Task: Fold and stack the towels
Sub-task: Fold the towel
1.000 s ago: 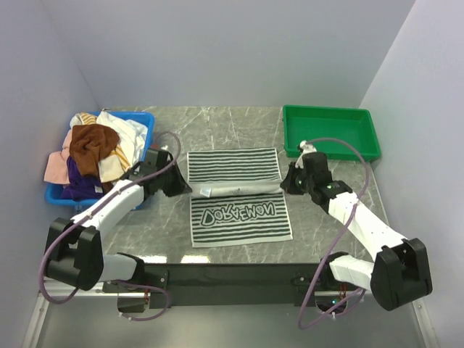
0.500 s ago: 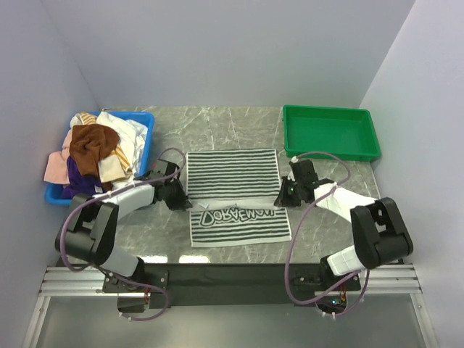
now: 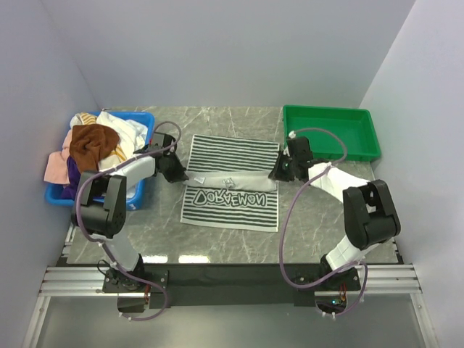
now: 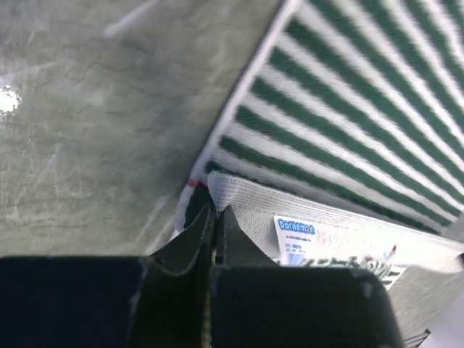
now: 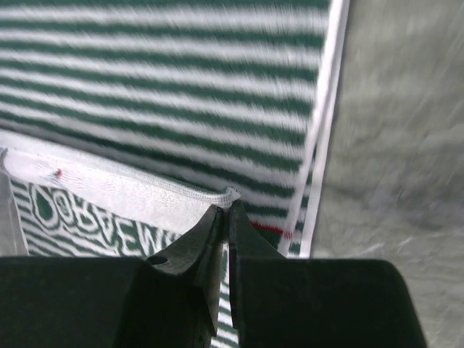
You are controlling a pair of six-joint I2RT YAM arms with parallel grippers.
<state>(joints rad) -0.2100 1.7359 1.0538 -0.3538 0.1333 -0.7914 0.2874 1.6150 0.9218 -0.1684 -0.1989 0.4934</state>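
Observation:
A green-and-white striped towel with dark lettering lies mid-table, and a pale band of its underside is raised across it. My left gripper is shut on that raised edge's left corner. At the right corner my right gripper is shut too. In the left wrist view the left gripper pinches the white hem of the towel beside a small label. In the right wrist view the right gripper pinches the hem corner of the towel.
A blue bin at the far left holds a heap of towels: brown, white, pink and purple. A green tray stands at the far right. Grey walls close in on both sides.
Both grippers came toward the near edge, then went back toward the far side with the towel's corners. The fold line now lies farther back and more of the lettered part shows.

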